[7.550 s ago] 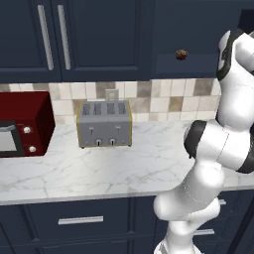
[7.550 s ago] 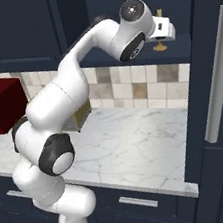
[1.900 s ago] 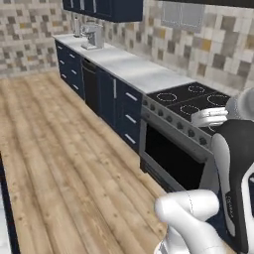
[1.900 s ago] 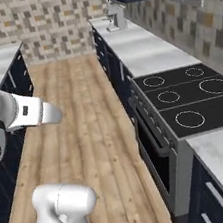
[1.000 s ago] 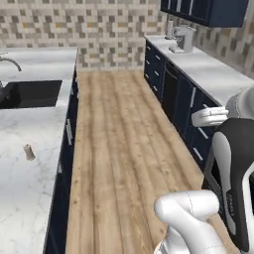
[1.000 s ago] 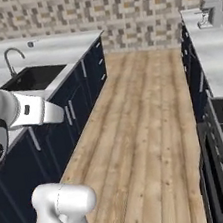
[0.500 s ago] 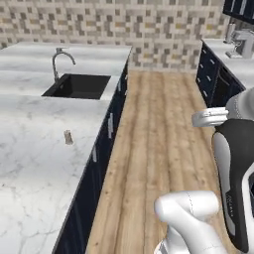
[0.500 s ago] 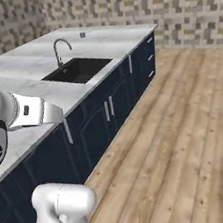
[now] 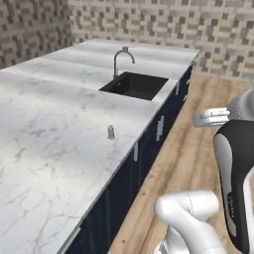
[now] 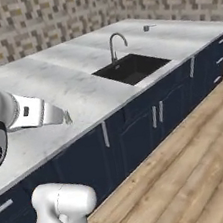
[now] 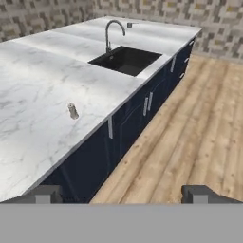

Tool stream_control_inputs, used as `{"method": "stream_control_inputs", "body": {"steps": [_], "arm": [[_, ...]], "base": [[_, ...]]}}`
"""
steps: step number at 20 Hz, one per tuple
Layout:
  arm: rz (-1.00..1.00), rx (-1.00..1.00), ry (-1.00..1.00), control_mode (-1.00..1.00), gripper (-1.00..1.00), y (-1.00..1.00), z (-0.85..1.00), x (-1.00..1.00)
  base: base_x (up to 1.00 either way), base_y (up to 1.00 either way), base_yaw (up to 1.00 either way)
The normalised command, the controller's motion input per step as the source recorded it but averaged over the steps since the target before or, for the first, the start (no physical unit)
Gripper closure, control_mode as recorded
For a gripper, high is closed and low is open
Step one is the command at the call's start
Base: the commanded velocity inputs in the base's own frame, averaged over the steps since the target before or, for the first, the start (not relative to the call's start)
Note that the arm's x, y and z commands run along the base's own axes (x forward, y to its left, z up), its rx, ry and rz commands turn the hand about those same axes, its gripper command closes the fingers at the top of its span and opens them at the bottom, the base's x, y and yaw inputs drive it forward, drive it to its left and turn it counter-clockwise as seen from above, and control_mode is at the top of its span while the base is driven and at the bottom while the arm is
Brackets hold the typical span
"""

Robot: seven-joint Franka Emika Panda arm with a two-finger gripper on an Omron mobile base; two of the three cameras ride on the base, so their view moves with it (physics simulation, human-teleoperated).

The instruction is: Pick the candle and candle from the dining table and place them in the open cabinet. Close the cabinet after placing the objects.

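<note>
A short grey-beige candle [image 9: 110,132] stands upright on the white marble dining table [image 9: 44,124], a little in from its near edge. The hand view has the candle [image 11: 72,111] left of centre, on the table [image 11: 33,95]. In the right base view its tip [image 10: 68,119] peeks out just past my hand. My gripper [image 11: 122,194] is open and holds nothing. It hangs over the wooden floor, well short of the table and pointing toward it. The cabinet is out of view.
A black sink [image 9: 134,85] with a curved silver faucet [image 9: 121,57] is set into the table beyond the candle. Navy drawers with silver handles [image 11: 144,105] run under the top. Wooden floor [image 11: 190,128] lies beside it. A small grey object [image 10: 146,28] sits at the far edge.
The whole picture has swung round with the base: the table and its sink fill more of the views and lie closer. The gripper stays open.
</note>
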Motion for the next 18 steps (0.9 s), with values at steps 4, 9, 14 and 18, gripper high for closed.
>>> {"method": "stream_control_inputs", "body": {"steps": [4,9,14,18], "arm": [[0.00,0.00,0.00,1.00,-1.00,0.00,0.00,0.00],[0.00,0.00,0.00,1.00,-1.00,0.00,0.00,0.00],[0.00,0.00,0.00,1.00,-1.00,0.00,0.00,0.00],[0.00,0.00,0.00,1.00,-1.00,0.00,0.00,0.00]], "base": [[0.69,0.11,0.56],[0.39,0.00,0.43],[0.23,0.00,0.39],[0.10,-0.26,0.38]]}}
